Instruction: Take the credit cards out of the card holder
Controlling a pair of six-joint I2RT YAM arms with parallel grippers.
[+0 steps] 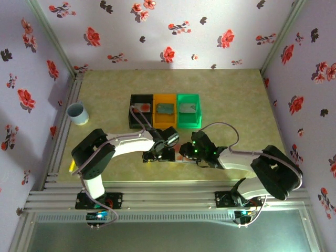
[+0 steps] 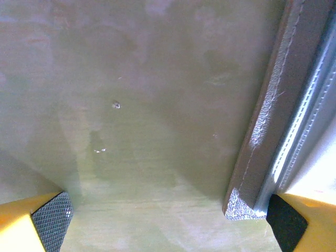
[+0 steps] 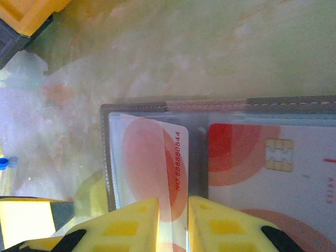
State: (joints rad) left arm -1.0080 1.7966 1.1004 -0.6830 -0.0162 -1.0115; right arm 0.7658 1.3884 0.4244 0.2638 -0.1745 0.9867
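Note:
The blue-grey card holder (image 3: 210, 105) lies open on the table in the right wrist view. A white credit card (image 3: 157, 152) with a red disc sticks partly out of its left clear pocket. My right gripper (image 3: 173, 202) is closing on that card's near end. A second card (image 3: 273, 163) with a chip sits in the right pocket. In the top view the holder (image 1: 179, 156) lies between both grippers. My left gripper (image 2: 170, 226) is open wide, low over the table, its right pad (image 2: 286, 220) beside the holder's corner (image 2: 241, 202).
Black (image 1: 132, 113), orange (image 1: 165, 96) and green (image 1: 198, 113) bins stand in a row behind the arms, each with a card inside. A pale cup (image 1: 77, 113) stands at the left. Flowered walls close in the table on three sides.

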